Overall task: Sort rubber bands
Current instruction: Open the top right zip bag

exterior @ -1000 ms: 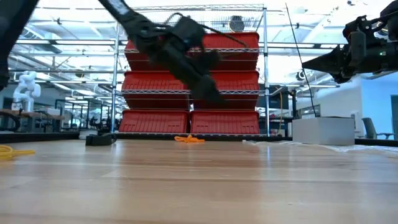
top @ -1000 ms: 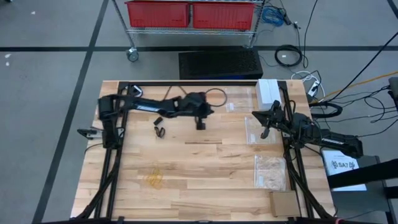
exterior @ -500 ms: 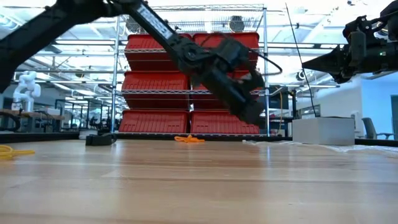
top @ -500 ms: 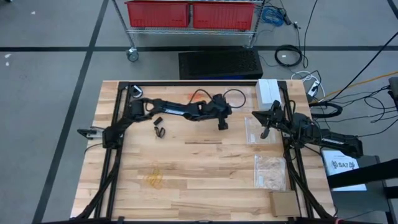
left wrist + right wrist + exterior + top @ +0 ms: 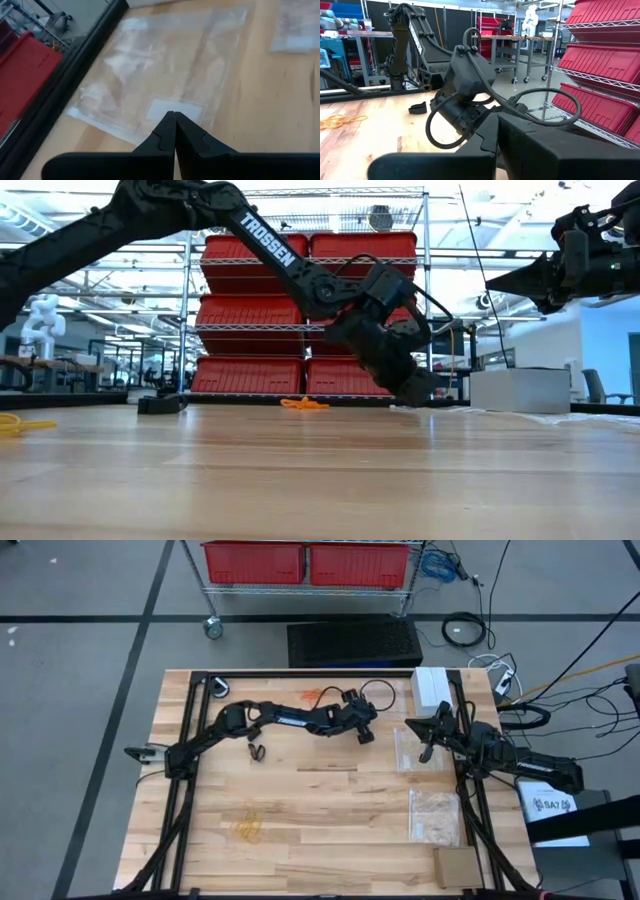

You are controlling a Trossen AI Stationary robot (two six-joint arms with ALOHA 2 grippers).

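High view had the left end effector (image 5: 366, 736) swung rightward, closed and empty, nearing a clear plastic bag (image 5: 412, 748). Right end effector (image 5: 424, 752) stayed closed, so no sorting yet.

Dark jointed arms, white "TROSSEN" lettering, looped black cable, seemingly matte fingers (image 5: 165, 135).

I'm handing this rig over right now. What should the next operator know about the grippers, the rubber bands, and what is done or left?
Left gripper: shut, empty, low over the table near a clear bag.
Right gripper: shut, empty, raised over another bag.
Orange bands lie at the far edge, black bands mid-left, yellow bands near-left.
Done: the colours lie in separate clusters.
Left: cannot tell; nothing is held.
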